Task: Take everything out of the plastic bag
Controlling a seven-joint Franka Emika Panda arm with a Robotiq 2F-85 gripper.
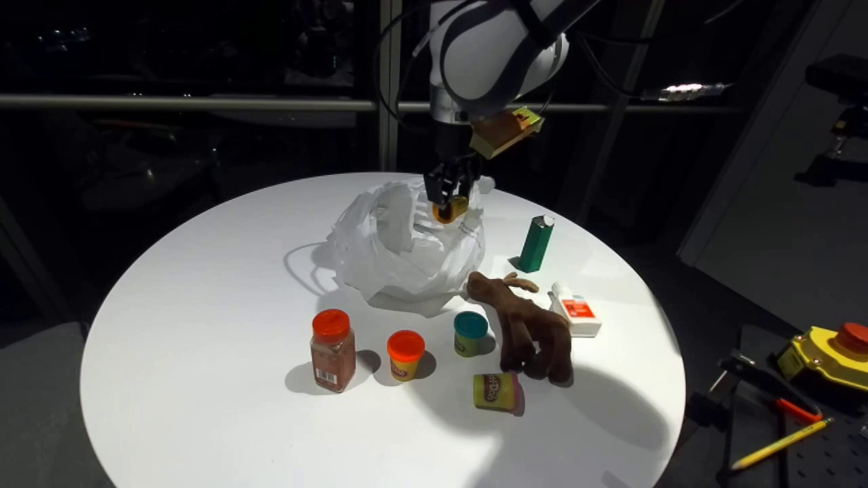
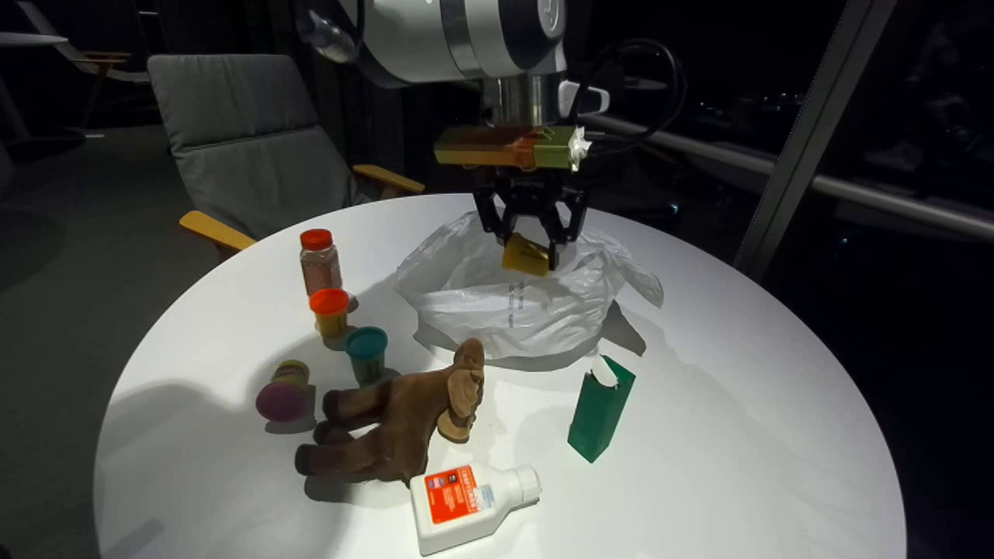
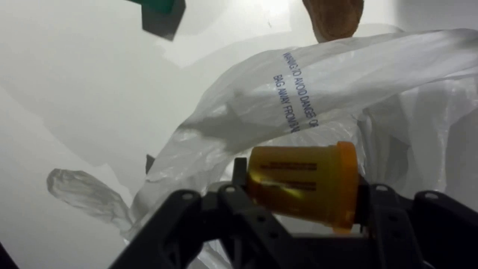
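My gripper [image 2: 530,252] is shut on an orange-yellow cup [image 3: 298,183], one finger at its base and the other at its orange lid. The cup lies sideways over the mouth of the whitish plastic bag [image 2: 512,314], whose inside is largely hidden. In front of the bag stand a red-lidded jar [image 1: 333,356], an orange-lidded cup [image 1: 405,358] and a teal-lidded cup [image 1: 469,333]. A yellow cup with a pink lid [image 1: 495,392] is on its side. A brown plush toy [image 2: 411,419], a white-red bottle [image 2: 474,505] and a green box [image 2: 599,411] are also outside the bag.
Everything rests on a round white table [image 1: 203,379]. A grey chair [image 2: 233,132] stands by its edge. An orange-yellow block [image 2: 512,147] is mounted on the arm above the gripper. Beside the table are a red stop button [image 1: 853,337] and a pencil [image 1: 780,445].
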